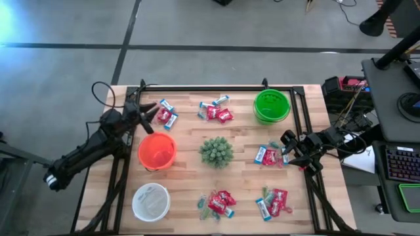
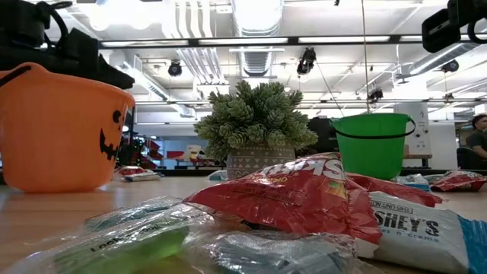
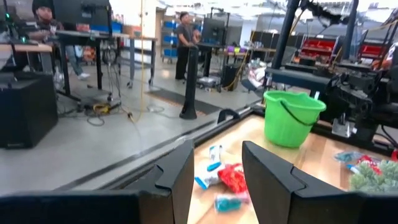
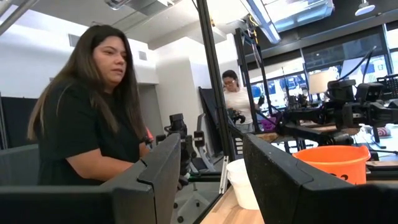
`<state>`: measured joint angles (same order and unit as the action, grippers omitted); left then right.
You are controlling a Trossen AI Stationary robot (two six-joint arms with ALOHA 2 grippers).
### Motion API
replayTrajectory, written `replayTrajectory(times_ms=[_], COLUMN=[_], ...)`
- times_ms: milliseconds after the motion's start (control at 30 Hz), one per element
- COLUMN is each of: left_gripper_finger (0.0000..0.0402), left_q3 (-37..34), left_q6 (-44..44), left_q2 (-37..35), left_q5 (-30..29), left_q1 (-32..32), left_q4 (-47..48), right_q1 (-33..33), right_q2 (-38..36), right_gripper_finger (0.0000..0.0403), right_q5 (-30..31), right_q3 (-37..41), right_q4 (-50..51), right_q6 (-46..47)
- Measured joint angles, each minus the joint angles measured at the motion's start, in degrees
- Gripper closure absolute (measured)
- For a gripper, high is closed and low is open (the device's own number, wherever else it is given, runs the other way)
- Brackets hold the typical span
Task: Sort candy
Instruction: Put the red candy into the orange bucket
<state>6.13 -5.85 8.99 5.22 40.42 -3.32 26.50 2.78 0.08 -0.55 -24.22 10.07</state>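
The candy lies in several small heaps of red packets, blue-and-white bars and teal pieces: far left point(image 1: 165, 115), far middle point(image 1: 215, 111), right point(image 1: 268, 155), near middle point(image 1: 218, 202) and near right point(image 1: 274, 203). My left gripper point(image 1: 149, 111) hovers open just left of the far-left heap, which shows beyond its fingers point(image 3: 225, 178). My right gripper point(image 1: 287, 147) stands open just right of the right heap, raised and pointing across the table. Neither holds anything.
An orange pumpkin bucket point(image 1: 157, 149) stands left of a small spiky green plant point(image 1: 216, 151) at the table's middle. A green bucket point(image 1: 272, 106) stands at the far right, a white bowl point(image 1: 151, 201) at the near left. A person point(image 4: 93, 124) sits beyond the table's left side.
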Motion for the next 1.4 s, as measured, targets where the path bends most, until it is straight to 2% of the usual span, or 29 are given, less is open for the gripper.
replayTrajectory(times_ms=[133,233,567,767,1000,1400], left_gripper_finger=[0.0283,0.0283,0.0299,0.0327,0.0335,0.0335], left_q3=[0.5,1.3,3.3,7.5,11.3,19.4], left_q6=[-0.2,-0.2,-2.1,-2.1,0.6,-6.3], left_q2=[1.8,2.6,5.1,5.2,6.1,9.3], left_q5=[0.6,3.1,2.9,2.9,4.4,4.4], left_q1=[0.0,0.0,0.0,0.0,0.0,0.0], left_q4=[-0.1,-0.2,-0.2,0.4,2.1,7.8], right_q1=[0.0,0.0,0.0,0.0,0.0,0.0], right_q2=[0.0,0.0,0.0,0.0,0.0,0.0], right_gripper_finger=[0.0236,0.0236,0.0236,0.0236,0.0236,0.0236], right_q5=[0.0,0.0,0.0,0.0,0.0,0.0], right_q3=[0.0,0.0,0.0,0.0,0.0,0.0], right_q4=[0.0,0.0,0.0,0.0,0.0,0.0], right_q6=[0.0,0.0,0.0,0.0,0.0,0.0])
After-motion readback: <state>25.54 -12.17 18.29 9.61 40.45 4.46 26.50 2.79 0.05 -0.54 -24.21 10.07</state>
